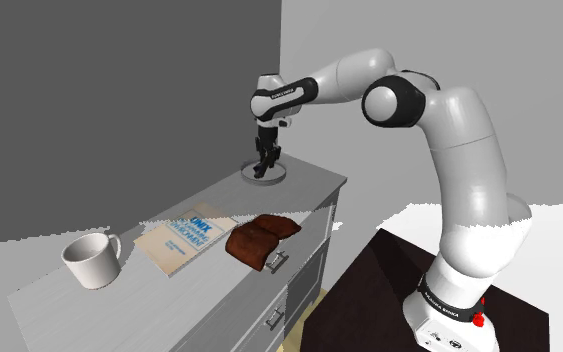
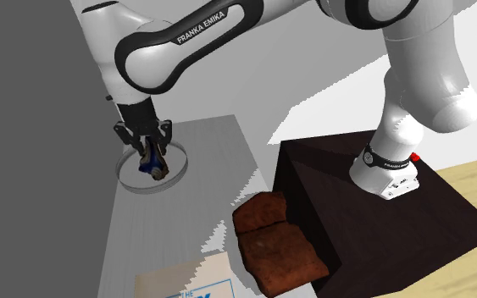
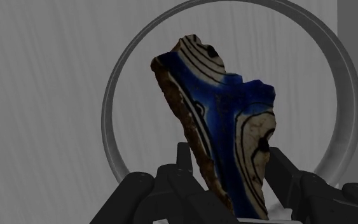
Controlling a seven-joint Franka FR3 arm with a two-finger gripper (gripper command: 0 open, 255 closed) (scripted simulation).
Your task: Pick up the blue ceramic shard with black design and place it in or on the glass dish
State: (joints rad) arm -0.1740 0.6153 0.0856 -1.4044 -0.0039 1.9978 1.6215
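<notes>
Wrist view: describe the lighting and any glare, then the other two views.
Wrist view: dim overall, shard sharp, no glare, pale sheen along the dish rim. Shoulder view: flat, even light, jagged pale edge behind the stand. Second exterior view: brighter, dish faint and see-through.

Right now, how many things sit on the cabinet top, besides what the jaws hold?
4: white mug at the near end; book beside it; brown folded thing at the front edge; dish at the far end.

Covered, cropped.
Hides part of the glass dish (image 3: pixel 109 114) behind the shard (image 3: pixel 225 127); crops the book (image 2: pixel 181 279) at the second exterior view's bottom edge.
</notes>
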